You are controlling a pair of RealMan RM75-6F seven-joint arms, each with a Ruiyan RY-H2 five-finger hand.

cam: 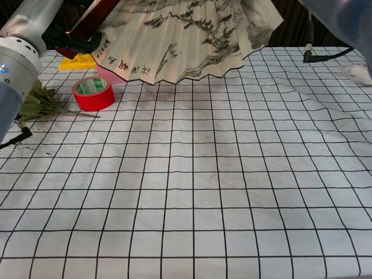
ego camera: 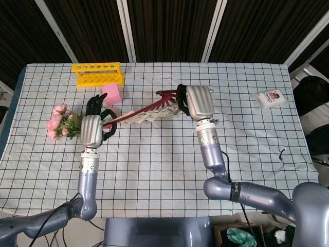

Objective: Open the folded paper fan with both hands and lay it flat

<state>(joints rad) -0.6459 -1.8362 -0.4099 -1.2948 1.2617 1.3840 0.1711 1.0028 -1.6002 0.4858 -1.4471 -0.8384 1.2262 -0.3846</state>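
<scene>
While both hands (ego camera: pixel 92 131) (ego camera: pixel 199 102) grip the spread fan (cam: pixel 180 40) (held aloft), red tape (cam: pixel 93 93) sits beneath.

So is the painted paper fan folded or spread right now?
Spread: the painted paper fan shows fanned pleats, held above the table by both hands.

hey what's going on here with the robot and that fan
The robot is spreading a paper fan between its two hands above the checked table. The left hand holds one dark end rib and the right hand holds the other. The fan is fanned wide, with its ink painting showing in the chest view, but it is in the air, not yet laid flat. A red tape roll sits beneath it.
</scene>
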